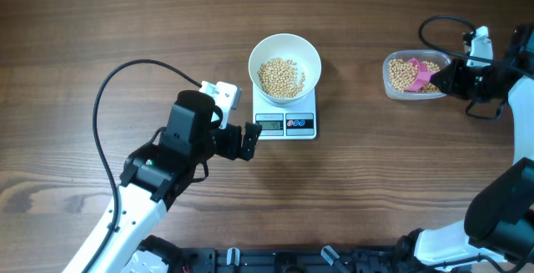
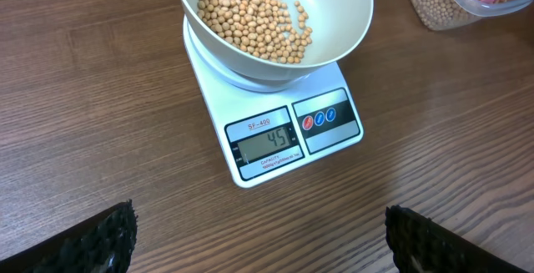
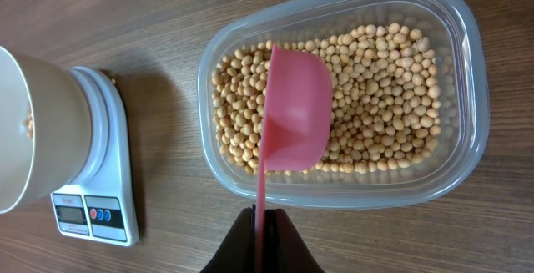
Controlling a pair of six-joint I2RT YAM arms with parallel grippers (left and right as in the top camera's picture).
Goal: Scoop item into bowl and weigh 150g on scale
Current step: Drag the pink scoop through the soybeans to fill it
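Note:
The white bowl (image 1: 310, 52) stands on the scale (image 1: 285, 123) with a small heap of tan beans (image 1: 280, 76) in it. From the left wrist view the scale's display (image 2: 265, 142) reads 45, under the bowl (image 2: 342, 14). My left gripper (image 1: 248, 140) hovers open just left of the scale's front, with nothing between its fingers (image 2: 100, 240). My right gripper (image 3: 264, 223) is shut on the handle of a pink scoop (image 3: 294, 110). The scoop is turned on its side over the beans (image 3: 375, 98) in the clear tub (image 3: 467, 98).
The tub (image 1: 392, 66) sits on the wooden table to the right of the scale, about a bowl's width from it. Black cables loop behind both arms. Dark rails run along the table's front edge (image 1: 275, 260).

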